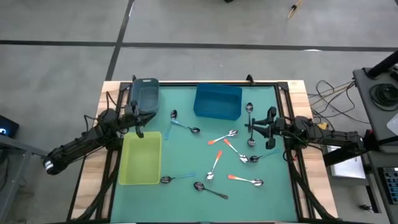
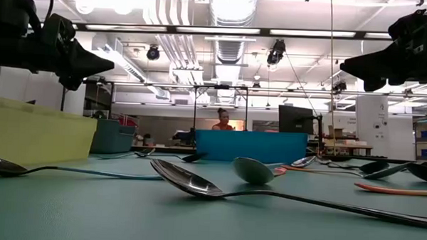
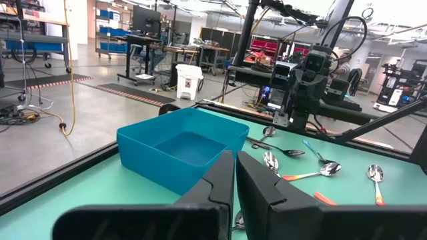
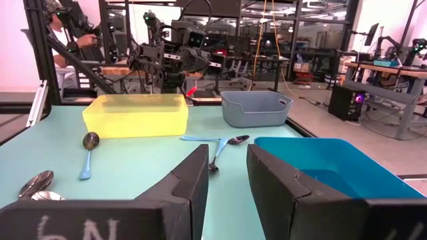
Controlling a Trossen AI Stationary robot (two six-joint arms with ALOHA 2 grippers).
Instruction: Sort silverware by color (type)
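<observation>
Seen from above, the green mat (image 1: 186, 193) carries three bins along its 9-to-12 o'clock side: a yellow bin (image 1: 141, 159) at 9, a grey bin (image 1: 144, 97) at 11 and a blue bin (image 1: 217, 101) at 12. The silverware (image 1: 221, 155) lies scattered from the centre toward 3 and 6 o'clock, orange-, blue- and dark-handled spoons mixed, none in a bin. The widest bare mat lies at the 6 o'clock edge, with a strip between the yellow bin and the nearest spoons. The left gripper (image 1: 138, 127) hovers between the grey and yellow bins, clenched on nothing; its own camera shows the left fingers (image 3: 217, 187) pressed together with the blue bin ahead. The right gripper (image 1: 254, 129) hangs at the 3 o'clock edge beside a dark spoon (image 1: 249, 112), fingers parted and empty, a gap that only the right wrist view makes plain. The low view alone shows both arms well clear of the mat, and a person (image 2: 222, 119) far behind the table.
</observation>
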